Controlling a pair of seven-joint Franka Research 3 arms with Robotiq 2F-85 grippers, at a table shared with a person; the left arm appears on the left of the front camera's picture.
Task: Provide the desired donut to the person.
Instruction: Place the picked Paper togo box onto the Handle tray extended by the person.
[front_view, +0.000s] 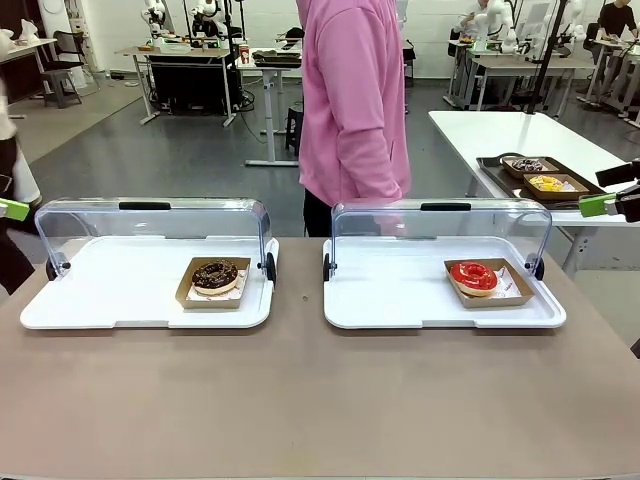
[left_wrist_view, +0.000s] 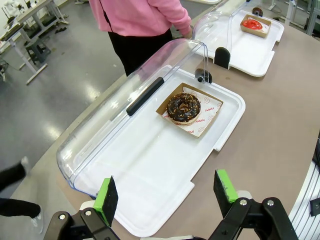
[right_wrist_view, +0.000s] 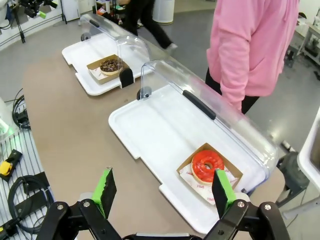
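Observation:
A chocolate sprinkled donut (front_view: 215, 275) (left_wrist_view: 183, 108) (right_wrist_view: 110, 65) lies in a cardboard tray on the left white tray (front_view: 100, 295). On the right white tray (front_view: 400, 300) a red glazed donut (front_view: 473, 276) (right_wrist_view: 207, 165) (left_wrist_view: 251, 23) rests in its own cardboard tray. Both clear lids are swung back. The person in the pink hoodie (front_view: 352, 100) (right_wrist_view: 252, 45) (left_wrist_view: 140, 15) stands across the table, one hand down by the right lid. My left gripper (left_wrist_view: 167, 192) hovers open near the left tray's end; my right gripper (right_wrist_view: 164, 192) hovers open near the right tray's end, both empty.
The brown table (front_view: 320, 400) has free room in front of both trays. A side table at the right carries a dark tray with more donuts (front_view: 540, 178). Cables and tools (right_wrist_view: 20, 175) lie beside the table's edge.

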